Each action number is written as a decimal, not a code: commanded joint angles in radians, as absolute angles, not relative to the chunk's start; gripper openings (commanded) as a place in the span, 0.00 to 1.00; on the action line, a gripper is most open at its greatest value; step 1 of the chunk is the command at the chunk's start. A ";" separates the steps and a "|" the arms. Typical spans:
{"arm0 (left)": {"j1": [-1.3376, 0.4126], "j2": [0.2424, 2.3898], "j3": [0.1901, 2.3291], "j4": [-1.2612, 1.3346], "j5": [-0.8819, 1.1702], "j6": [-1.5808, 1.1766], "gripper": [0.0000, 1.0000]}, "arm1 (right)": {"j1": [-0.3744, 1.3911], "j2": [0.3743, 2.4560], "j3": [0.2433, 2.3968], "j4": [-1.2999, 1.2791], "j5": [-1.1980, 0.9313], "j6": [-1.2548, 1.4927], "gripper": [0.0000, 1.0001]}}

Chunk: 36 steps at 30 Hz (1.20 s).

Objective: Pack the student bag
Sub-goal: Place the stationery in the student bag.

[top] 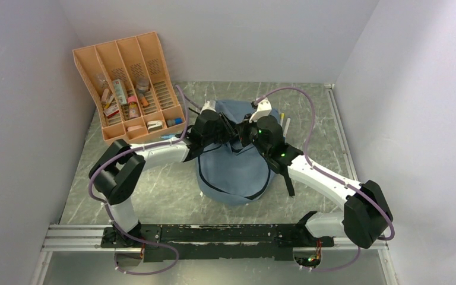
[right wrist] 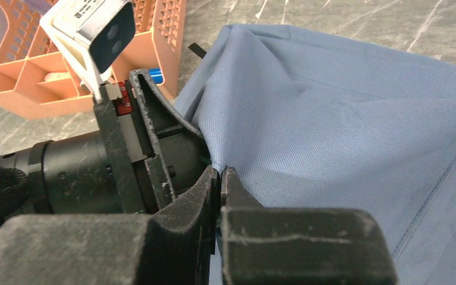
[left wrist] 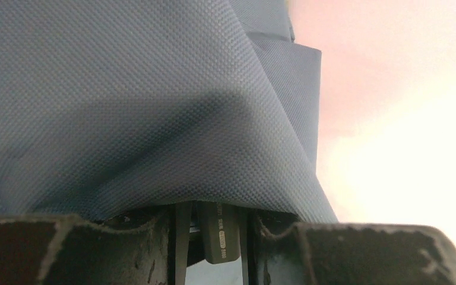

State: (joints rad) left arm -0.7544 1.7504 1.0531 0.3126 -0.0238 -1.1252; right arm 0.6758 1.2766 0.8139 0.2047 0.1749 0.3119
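**Location.** The student bag [top: 234, 172] is bunched up at the centre of the table [top: 154, 196]. An orange compartment rack [top: 129, 83] stands near it at 10 o'clock. Both arms meet over the bag's far end, at 12 o'clock.

**Gripper state.**
- Right gripper [right wrist: 219, 175]: the fingers are closed almost fully together. The bag's folds converge on the tips, so the gripper is judged to be pinching a thin edge of the cloth and holding it up.
- Left gripper [top: 225, 132]: the fingers are partly apart and the bag's fabric is draped over the tips. A small grey labelled item [left wrist: 219, 237] sits between them and appears to be pinched.

**Handling properties.**
- The bag is soft woven fabric that creases and tents wherever it is pulled.
- Expect it to be light and limp. It will not hold its own opening and is likely to slide on the smooth table.
- Take hold at a seam or the edge of the opening, not on a flat panel.
- Lift one side of the opening while the other arm loads.

**Not visible or unclear.**
- The opening and interior are hidden beneath both wrists and the draped cloth.
- The grey item's label cannot be read and its type cannot be determined.
- The rack's contents are too small to identify.
- The zipper's position cannot be established.
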 commanded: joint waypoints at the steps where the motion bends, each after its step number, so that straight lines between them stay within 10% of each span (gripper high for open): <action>1: -0.757 1.809 1.141 0.377 -0.075 -1.162 0.18 | 0.692 1.226 0.827 0.250 0.116 0.344 0.00; 13: -0.759 1.779 1.137 0.300 -0.112 -1.117 0.60 | 0.692 1.240 0.830 0.235 0.110 0.345 0.00; 36: -0.764 1.619 1.077 0.012 -0.043 -0.912 0.53 | 0.691 1.255 0.813 0.239 0.118 0.337 0.00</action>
State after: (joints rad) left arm -0.7654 1.6527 1.1011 0.0544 -0.0601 -0.9573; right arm 0.6754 1.2743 0.8127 0.1955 0.1623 0.3130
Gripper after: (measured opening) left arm 0.544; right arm 0.044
